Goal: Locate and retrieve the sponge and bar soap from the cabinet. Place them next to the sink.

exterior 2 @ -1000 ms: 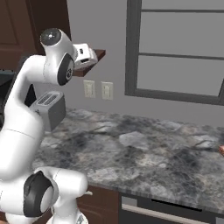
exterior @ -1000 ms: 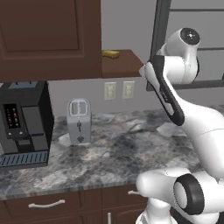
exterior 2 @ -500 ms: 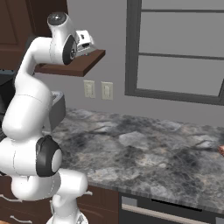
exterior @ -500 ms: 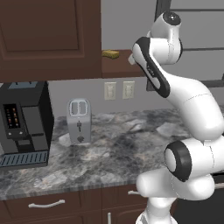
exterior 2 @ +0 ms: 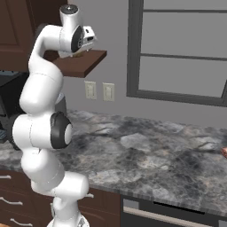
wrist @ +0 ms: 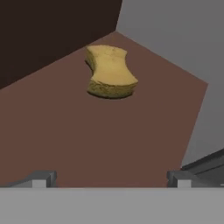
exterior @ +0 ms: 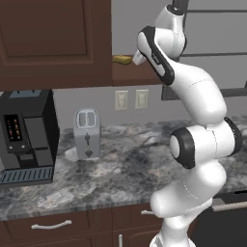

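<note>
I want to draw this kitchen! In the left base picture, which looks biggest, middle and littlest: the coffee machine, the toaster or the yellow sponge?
1. The coffee machine looks biggest.
2. The toaster is in the middle.
3. The sponge on the cabinet shelf looks littlest, though the cabinet's edge hides part of it.

Even, soft, shadowless rendered light

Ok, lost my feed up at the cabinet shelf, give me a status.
Gripper jaws open, empty, above the brown shelf board. Dull yellow sponge block ahead, lying flat, untouched. Nothing between jaws and sponge.
</note>
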